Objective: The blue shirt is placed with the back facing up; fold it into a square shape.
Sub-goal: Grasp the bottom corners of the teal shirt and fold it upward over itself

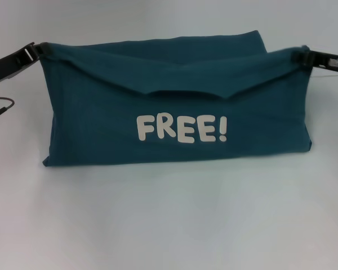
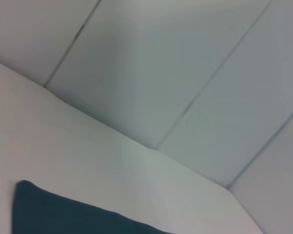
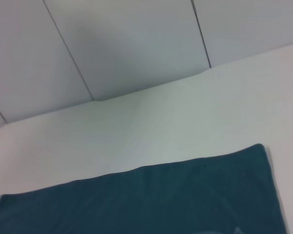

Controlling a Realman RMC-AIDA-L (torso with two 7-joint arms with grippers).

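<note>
Head view: the blue shirt [image 1: 174, 107] is held up off the white tabletop [image 1: 169, 225], pinched at its upper corners by the left end effector [image 1: 40, 50] and the right end effector [image 1: 300, 55], both closed on cloth. A "FREE!" print [image 1: 182, 129] is shown. Soft, light knit; sag is expected mid-span, so corners are the hold points.

Left wrist view: only a shirt corner [image 2: 63, 214] is seen; fingers are hidden.

Right wrist view: the shirt edge [image 3: 151, 200] is cut off.

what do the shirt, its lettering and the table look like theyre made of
The blue shirt looks like soft matte knit fabric: it sags and creases between the left gripper and right gripper holding its top corners. The white "FREE!" lettering looks like a flat, slightly smoother print, probably vinyl or ink. The table seems a smooth, pale, hard surface; its material is unclear.
</note>
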